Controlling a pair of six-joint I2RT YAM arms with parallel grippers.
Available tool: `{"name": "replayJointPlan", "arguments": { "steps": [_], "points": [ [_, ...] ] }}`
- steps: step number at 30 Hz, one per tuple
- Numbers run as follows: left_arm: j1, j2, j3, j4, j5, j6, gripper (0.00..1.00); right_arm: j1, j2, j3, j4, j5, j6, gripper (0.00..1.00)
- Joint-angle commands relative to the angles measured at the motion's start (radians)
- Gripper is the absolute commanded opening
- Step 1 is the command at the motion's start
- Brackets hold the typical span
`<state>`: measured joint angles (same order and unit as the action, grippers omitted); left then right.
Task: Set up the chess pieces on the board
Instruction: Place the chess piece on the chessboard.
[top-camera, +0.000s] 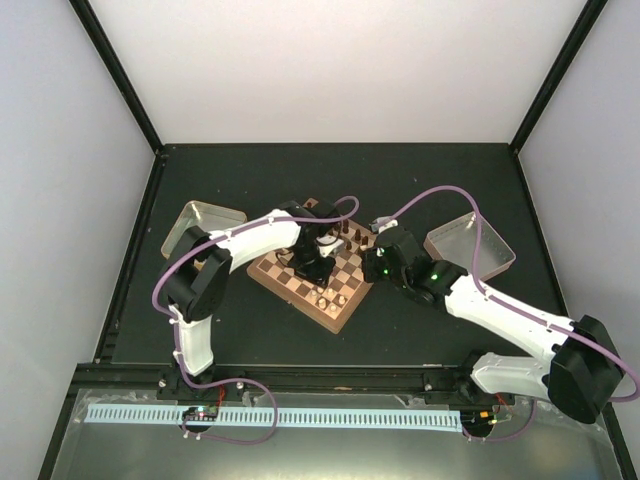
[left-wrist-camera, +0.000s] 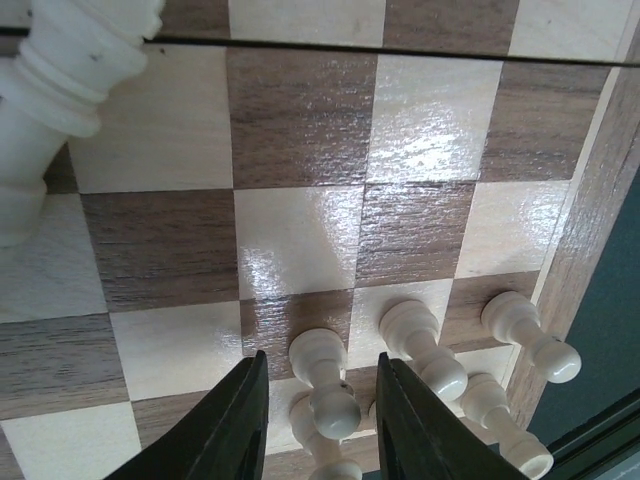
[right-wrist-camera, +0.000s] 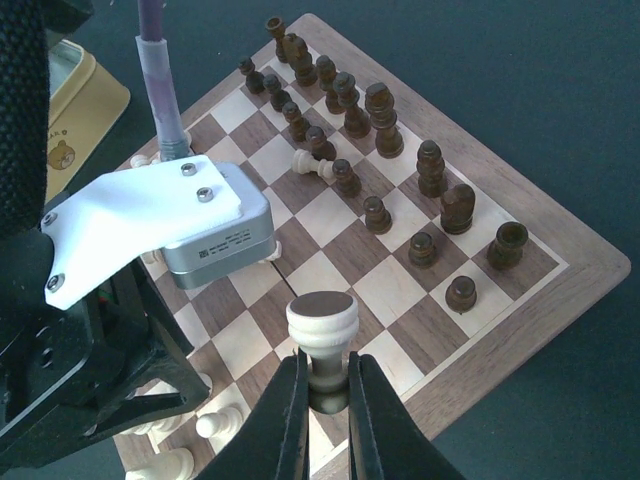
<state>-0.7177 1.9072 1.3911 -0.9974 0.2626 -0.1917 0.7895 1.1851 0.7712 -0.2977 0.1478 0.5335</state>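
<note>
The board (left-wrist-camera: 300, 130) fills the left wrist view. My left gripper (left-wrist-camera: 320, 364) is open, its black fingers on either side of an upright cream pawn (left-wrist-camera: 325, 385) with a gap on each side. More cream pawns (left-wrist-camera: 425, 345) stand beside it near the rim. My right gripper (right-wrist-camera: 325, 360) is shut on a cream chess piece (right-wrist-camera: 322, 322), held upside down with its round base up, above the board's near edge (right-wrist-camera: 560, 290). Dark pieces (right-wrist-camera: 380, 120) stand in two rows at the far side. A cream pawn (right-wrist-camera: 312, 163) lies on its side among them.
A metal tray (top-camera: 200, 225) lies left of the board (top-camera: 335, 318) and another tray (top-camera: 470, 245) lies right of it. The left arm's wrist housing (right-wrist-camera: 170, 230) hangs over the board close to my right gripper. A tall cream piece (left-wrist-camera: 60, 80) stands at the upper left.
</note>
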Motion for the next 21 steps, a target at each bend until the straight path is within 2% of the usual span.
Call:
{"name": "replayJointPlan", "arguments": {
  "steps": [1, 8, 12, 17, 21],
  "points": [
    [-0.006, -0.019, 0.056, -0.001, -0.010, -0.011, 0.33, -0.005, -0.028, -0.004, 0.011, 0.000, 0.001, 0.09],
    [-0.003, -0.056, 0.054, 0.006, -0.045, -0.030, 0.35, -0.005, -0.048, -0.010, 0.026, -0.029, -0.006, 0.09],
    [0.010, -0.121, 0.031, 0.049, -0.065, -0.069, 0.36, -0.004, -0.048, -0.011, 0.058, -0.114, -0.041, 0.09],
    [0.067, -0.315, -0.088, 0.228, -0.041, -0.204, 0.38, -0.004, -0.037, -0.031, 0.163, -0.340, -0.104, 0.09],
    [0.129, -0.524, -0.259, 0.463, 0.074, -0.345, 0.43, -0.002, -0.019, -0.038, 0.255, -0.460, -0.143, 0.09]
  ]
}}
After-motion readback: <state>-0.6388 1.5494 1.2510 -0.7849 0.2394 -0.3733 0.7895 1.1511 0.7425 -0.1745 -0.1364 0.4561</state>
